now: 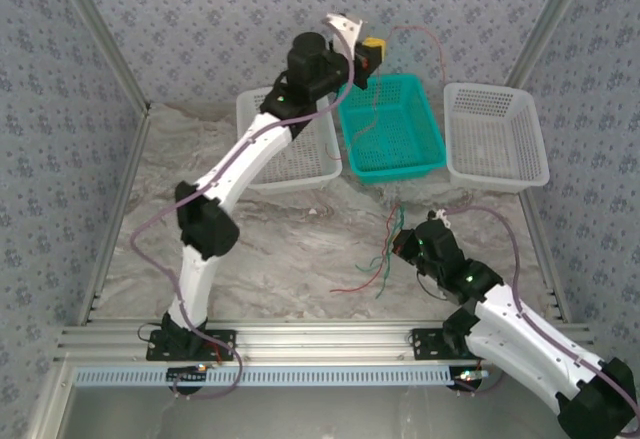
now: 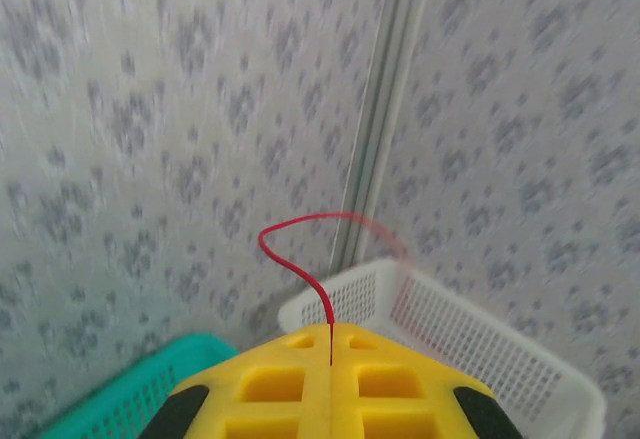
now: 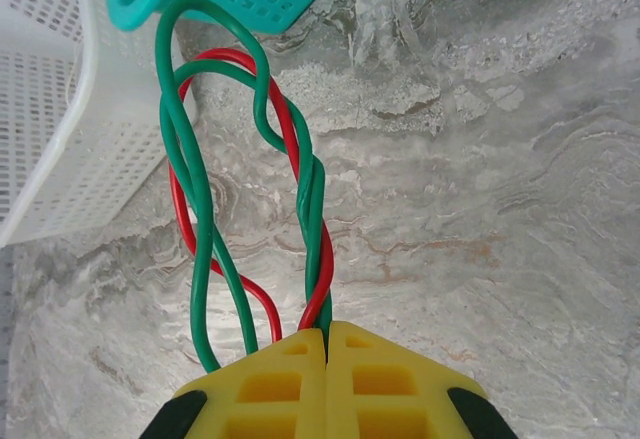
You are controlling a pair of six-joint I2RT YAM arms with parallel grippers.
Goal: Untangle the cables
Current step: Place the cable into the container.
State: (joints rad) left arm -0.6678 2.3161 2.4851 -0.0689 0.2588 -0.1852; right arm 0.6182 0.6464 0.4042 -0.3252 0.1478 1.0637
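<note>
The cables are thin red and green wires. High over the teal basket (image 1: 395, 129), my left gripper (image 1: 372, 52) is shut on one red cable (image 1: 425, 31), which loops up and away from the closed yellow fingertips (image 2: 331, 344) as a thin red wire (image 2: 290, 259). Low over the marble table, my right gripper (image 1: 403, 242) is shut on a bundle of green and red cables (image 3: 310, 199) twisted round each other, pinched at the tips (image 3: 327, 337). Loose ends of that bundle (image 1: 370, 279) trail on the table in front of it.
Three baskets stand in a row at the back: a white one (image 1: 290, 149) on the left, the teal one in the middle, another white one (image 1: 495, 134) on the right. Patterned walls enclose the table on three sides. An aluminium rail (image 1: 320, 339) runs along the near edge.
</note>
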